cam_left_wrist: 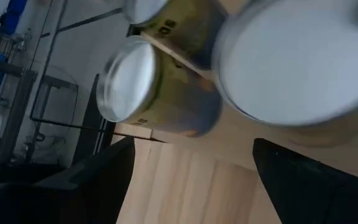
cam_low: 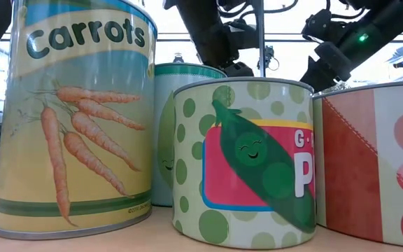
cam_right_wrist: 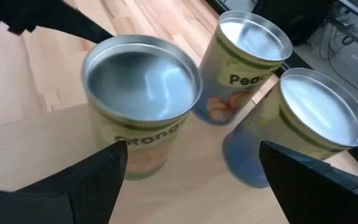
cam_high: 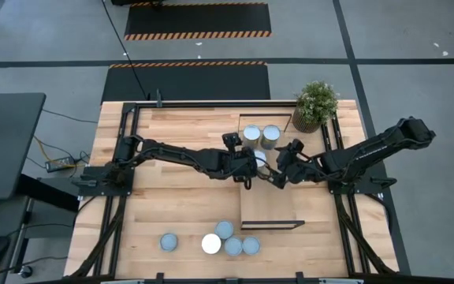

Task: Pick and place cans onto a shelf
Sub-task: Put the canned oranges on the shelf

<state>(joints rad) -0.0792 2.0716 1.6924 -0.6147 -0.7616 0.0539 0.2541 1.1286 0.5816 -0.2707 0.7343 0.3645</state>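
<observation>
Three cans stand upright on the far end of the light-wood shelf (cam_high: 273,201): two side by side (cam_high: 251,134) (cam_high: 271,136) and a third (cam_high: 260,158) just nearer. My left gripper (cam_high: 245,175) (cam_left_wrist: 191,149) is open and empty, just left of the third can (cam_left_wrist: 297,62). My right gripper (cam_high: 277,175) (cam_right_wrist: 191,149) is open and empty, just right of this can, labelled "Orange" (cam_right_wrist: 142,93). Several more cans (cam_high: 225,229) stand in a cluster on the tabletop near its front edge; the low view shows them close up (cam_low: 247,161).
A potted green plant (cam_high: 315,105) stands at the table's far right, beside the shelf's far end. One can (cam_high: 169,241) stands a little left of the cluster. The near half of the shelf is bare wood (cam_high: 270,209). The two arms meet over the shelf's middle.
</observation>
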